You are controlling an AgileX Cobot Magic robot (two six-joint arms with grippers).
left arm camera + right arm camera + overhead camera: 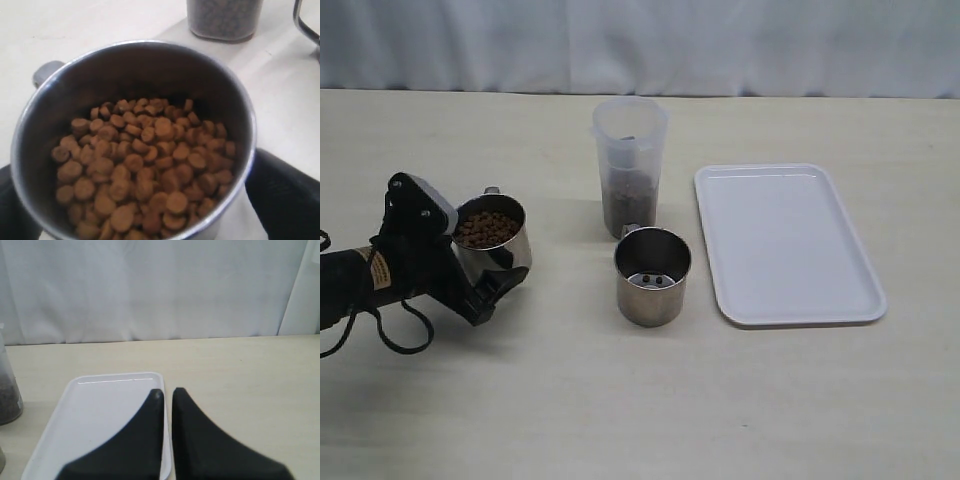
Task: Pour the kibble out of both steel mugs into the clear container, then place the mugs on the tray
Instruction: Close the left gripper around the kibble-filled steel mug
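My left gripper (488, 262) is part open around a steel mug (498, 238) on the table, left of centre. That mug (150, 65) is filled with brown kibble (145, 165), and a black finger (285, 200) shows on each side of it. The second steel mug (652, 277) stands upright in the middle with only two pellets in it. Just behind it stands the clear container (630, 165), its lower part filled with kibble. The white tray (785, 243) lies to the right, bare. My right gripper (167, 395) is shut and empty, hovering well short of the tray.
A pale curtain hangs along the table's far edge. The clear container's base (225, 20) and the other mug's loop handle (304, 22) show beyond the filled mug in the left wrist view. The right arm is outside the exterior view.
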